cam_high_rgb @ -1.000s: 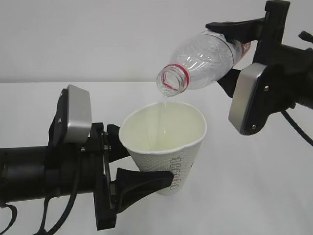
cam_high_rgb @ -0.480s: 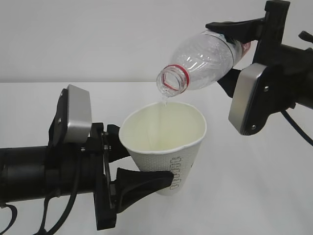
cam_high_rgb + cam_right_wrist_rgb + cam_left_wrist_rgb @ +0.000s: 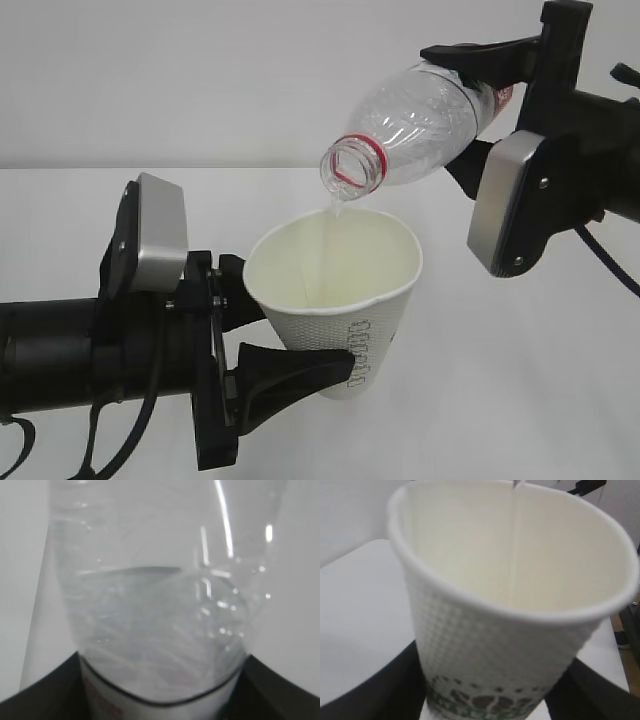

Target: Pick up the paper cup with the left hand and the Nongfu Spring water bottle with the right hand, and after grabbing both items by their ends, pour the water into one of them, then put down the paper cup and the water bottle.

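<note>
The white paper cup (image 3: 340, 290) is held upright above the table, my left gripper (image 3: 300, 335) shut on its lower part, black fingers (image 3: 300, 370) on either side. The clear Nongfu Spring water bottle (image 3: 420, 120) is tilted mouth-down to the left, my right gripper (image 3: 475, 110) shut on its labelled end. Its red-ringed mouth hangs just above the cup's rim. A thin stream of water (image 3: 337, 215) falls from the bottle into the cup. The left wrist view shows the cup (image 3: 495, 645) and the stream (image 3: 512, 540) against its far wall. Water pools low in the bottle (image 3: 160, 580).
A white table (image 3: 520, 380) lies under both arms, with a plain white wall (image 3: 200, 80) behind. The table's edge (image 3: 615, 650) shows at the right of the left wrist view, dark items beyond it. A black cable (image 3: 610, 265) hangs from the right arm.
Both arms, the cup and the bottle have held still. The thin stream of water keeps running into the cup.
</note>
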Robot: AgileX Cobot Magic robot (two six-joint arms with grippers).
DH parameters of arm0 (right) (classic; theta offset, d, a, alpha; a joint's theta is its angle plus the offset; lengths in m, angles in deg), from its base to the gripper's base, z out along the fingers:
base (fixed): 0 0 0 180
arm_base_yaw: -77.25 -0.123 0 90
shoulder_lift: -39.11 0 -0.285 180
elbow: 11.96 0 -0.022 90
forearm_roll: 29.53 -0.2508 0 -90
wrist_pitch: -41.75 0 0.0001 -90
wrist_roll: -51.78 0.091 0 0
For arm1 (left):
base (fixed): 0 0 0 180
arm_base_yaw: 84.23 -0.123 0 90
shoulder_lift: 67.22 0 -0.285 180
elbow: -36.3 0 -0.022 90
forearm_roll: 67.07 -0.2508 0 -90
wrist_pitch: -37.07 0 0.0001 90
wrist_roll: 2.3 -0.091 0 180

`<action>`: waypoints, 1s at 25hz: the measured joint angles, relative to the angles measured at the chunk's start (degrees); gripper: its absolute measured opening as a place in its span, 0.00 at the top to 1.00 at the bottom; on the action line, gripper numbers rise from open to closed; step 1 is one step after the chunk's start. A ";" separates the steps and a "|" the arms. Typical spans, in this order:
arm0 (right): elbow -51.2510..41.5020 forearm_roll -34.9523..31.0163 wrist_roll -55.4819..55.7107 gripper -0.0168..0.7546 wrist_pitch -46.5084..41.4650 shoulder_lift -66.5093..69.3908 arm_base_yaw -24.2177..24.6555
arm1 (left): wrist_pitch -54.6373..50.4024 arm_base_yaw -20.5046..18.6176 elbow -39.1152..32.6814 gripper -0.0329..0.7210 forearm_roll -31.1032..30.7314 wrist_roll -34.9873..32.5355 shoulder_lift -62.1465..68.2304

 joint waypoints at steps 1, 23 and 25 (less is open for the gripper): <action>0.00 0.00 0.00 0.35 0.00 0.00 0.00 | 0.00 0.00 0.00 0.31 0.00 0.00 0.00; 0.00 0.00 -0.48 0.35 0.02 0.00 0.00 | 0.00 0.00 0.00 0.31 0.00 0.00 0.00; 0.00 0.00 -0.48 0.35 0.12 0.00 0.00 | 0.00 0.00 0.00 0.31 0.00 0.00 0.00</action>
